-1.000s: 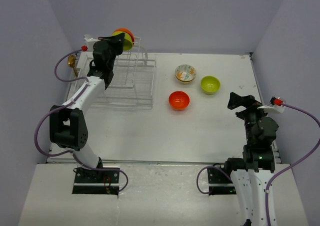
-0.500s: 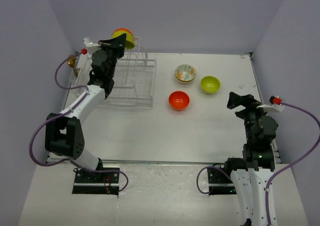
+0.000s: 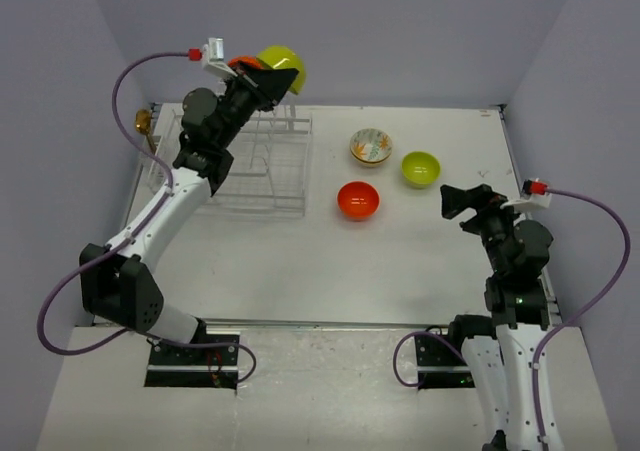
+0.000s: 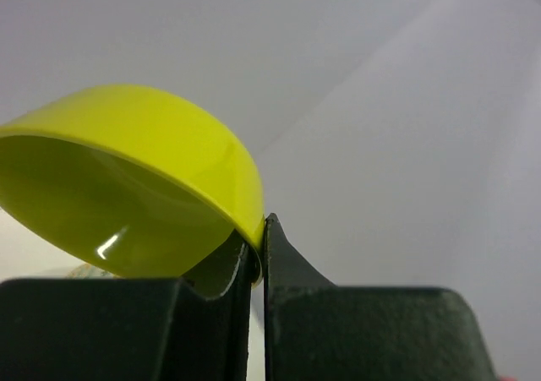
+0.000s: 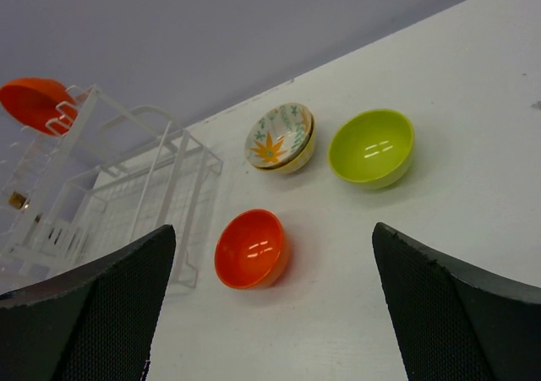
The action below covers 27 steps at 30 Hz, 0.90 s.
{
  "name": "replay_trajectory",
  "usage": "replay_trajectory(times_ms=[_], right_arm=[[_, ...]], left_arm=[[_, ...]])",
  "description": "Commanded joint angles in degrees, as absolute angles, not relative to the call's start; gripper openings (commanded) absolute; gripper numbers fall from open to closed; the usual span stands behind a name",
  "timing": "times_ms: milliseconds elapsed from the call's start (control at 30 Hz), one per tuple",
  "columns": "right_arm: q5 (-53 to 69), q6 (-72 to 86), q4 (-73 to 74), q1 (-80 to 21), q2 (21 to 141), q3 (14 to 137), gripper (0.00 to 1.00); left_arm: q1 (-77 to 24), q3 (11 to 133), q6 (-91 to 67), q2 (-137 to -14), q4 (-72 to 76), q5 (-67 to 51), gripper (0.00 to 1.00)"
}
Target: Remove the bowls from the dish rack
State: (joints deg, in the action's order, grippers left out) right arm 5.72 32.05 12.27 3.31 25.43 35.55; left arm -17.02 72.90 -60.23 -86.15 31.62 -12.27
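My left claw (image 4: 259,239) is clamped on the rim of the lime-green bowl (image 4: 144,144), with the dish rack (image 3: 262,176) below it. Next, I reckon: swing right and set it on the tabletop (image 3: 400,261) by the orange bowl (image 3: 358,200).

Lab test cell: white table (image 3: 400,261) boxed by plain lilac walls (image 3: 420,31), cabled robot arms (image 3: 165,206) at its edge.

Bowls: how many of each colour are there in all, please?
Green: 2, the green table bowl and the held green bowl.
Orange: 2, the orange table bowl and the orange rack bowl.
Floral: 2, the stacked floral bowls.
Total: 6.
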Motion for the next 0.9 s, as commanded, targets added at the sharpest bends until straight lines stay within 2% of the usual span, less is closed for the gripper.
replay_trajectory(times_ms=[0,33,133,200,233,300,367,433,733,867], right_arm=[[17.81,31.99,9.14,3.25,29.25,39.19,0.99],[19.06,32.43,10.1,3.25,30.49,40.33,0.99],[27.31,34.71,15.28,3.16,37.07,47.35,0.99],[31.79,33.41,22.56,2.29,43.11,58.3,0.99],[31.47,32.53,25.55,2.29,44.89,58.36,0.99],[28.84,28.84,33.35,-0.78,47.54,66.16,0.99],[23.92,25.69,37.51,-5.61,50.18,72.03,0.99],[21.46,24.09,43.23,-7.99,52.02,75.31,0.99],[14.16,16.44,58.26,-15.54,59.5,80.77,0.97],[14.07,15.65,61.25,-20.99,61.69,79.2,0.89]], left_arm=[[-25.71,80.68,-32.8,-78.51,14.73,-24.0,0.0],[-27.75,79.12,-28.78,-76.92,8.41,-22.43,0.0],[-34.26,71.91,-18.92,-70.85,3.36,-18.29,0.0],[-39.36,69.01,-11.03,-68.74,-3.29,-16.02,0.0],[-41.46,68.3,-10.99,-68.47,-5.34,-14.69,0.0],[-48.2,67.94,-4.59,-69.08,-10.08,-11.1,0.0],[-57.16,68.2,4.53,-71.09,-18.78,-4.24,0.0],[-62.03,68.46,8.25,-72.85,-25.27,4.51,0.0],[-69.78,77.6,18.71,-82.35,-39.8,-2.63,0.0],[-71.71,81.03,22.85,-86.38,-42.71,-3.08,0.0]])
